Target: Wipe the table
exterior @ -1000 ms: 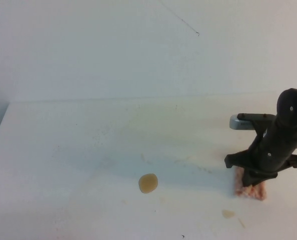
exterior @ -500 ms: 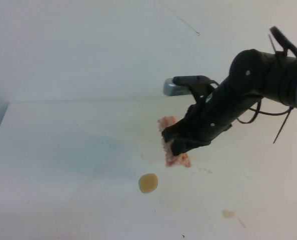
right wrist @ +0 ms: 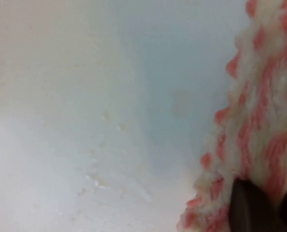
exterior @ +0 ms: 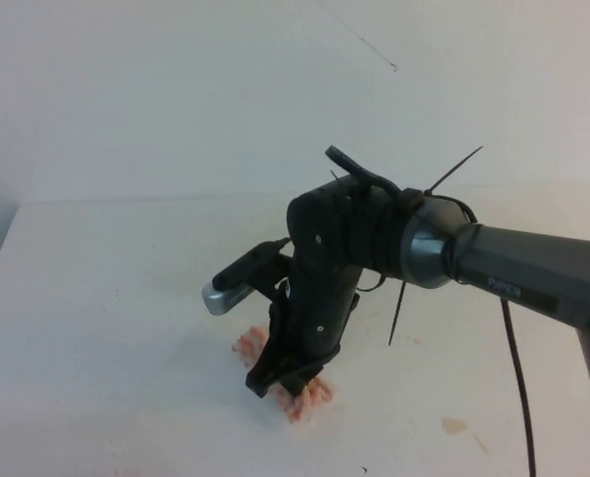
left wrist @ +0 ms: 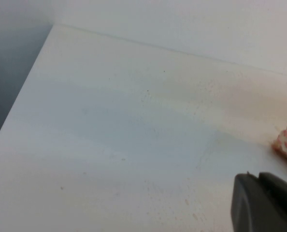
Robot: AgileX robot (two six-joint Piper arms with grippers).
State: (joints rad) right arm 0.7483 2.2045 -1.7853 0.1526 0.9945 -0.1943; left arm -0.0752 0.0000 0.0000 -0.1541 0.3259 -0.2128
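Cloth [exterior: 313,397] pressed on table [exterior: 96,328] beneath clamped right gripper [exterior: 285,376]; left gripper [left wrist: 264,205] apart.

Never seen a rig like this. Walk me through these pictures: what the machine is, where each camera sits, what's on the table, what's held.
This is a robot with two arms, each ending in a gripper. The wide picture comes from a raised camera on the robot's side, looking down at the white table. The other two come from cameras on the arms' wrists. The right arm reaches over the table's middle; its right gripper is shut on a pink-and-white cloth, held down on the surface. The right wrist picture shows that cloth close up. A small tan stain lies toward the front right. The left gripper is outside the wide picture; the dark part at the edge of the left wrist picture is probably it.
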